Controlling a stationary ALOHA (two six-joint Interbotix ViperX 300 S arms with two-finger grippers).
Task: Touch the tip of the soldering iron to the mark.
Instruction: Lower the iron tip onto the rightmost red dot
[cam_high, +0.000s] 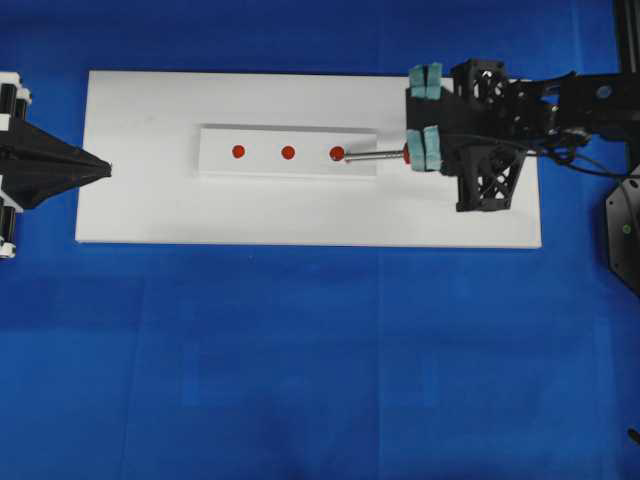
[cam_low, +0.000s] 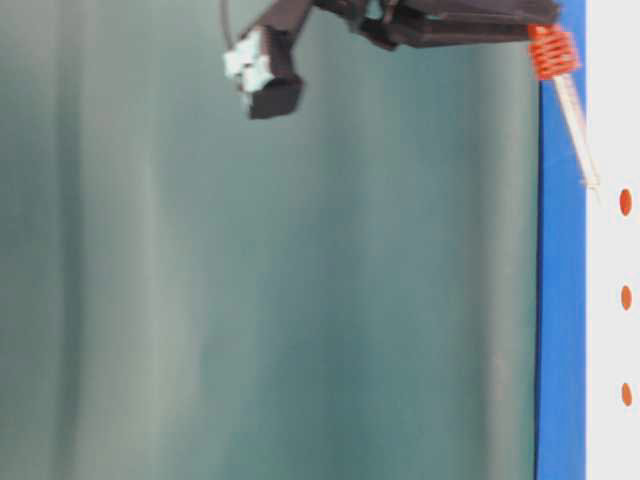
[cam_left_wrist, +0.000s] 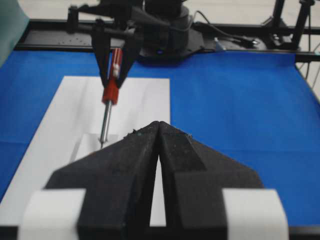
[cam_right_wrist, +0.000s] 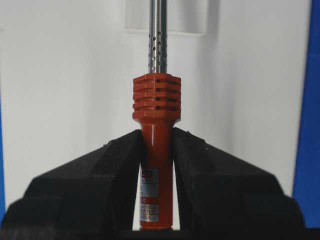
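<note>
My right gripper (cam_high: 414, 153) (cam_right_wrist: 157, 137) is shut on the orange-red handle of the soldering iron (cam_high: 380, 156) (cam_right_wrist: 156, 100), just behind its ribbed collar. The silver shaft points left, down at a raised white strip (cam_high: 288, 135) that bears three red marks. The tip (cam_high: 347, 158) (cam_low: 592, 187) (cam_left_wrist: 101, 146) sits at the right edge of the rightmost mark (cam_high: 337, 153) (cam_low: 625, 201); I cannot tell whether they touch. In the right wrist view the tip is cut off at the top. My left gripper (cam_high: 106, 170) (cam_left_wrist: 159, 124) is shut on nothing at the board's left edge.
The strip lies on a white board (cam_high: 300, 215) on a blue table cover (cam_high: 300, 350). Two more red marks (cam_high: 288, 152) (cam_high: 238, 152) lie left of the tip. The iron's black cord (cam_high: 590, 165) trails right along the arm, towards a black frame (cam_high: 625, 230).
</note>
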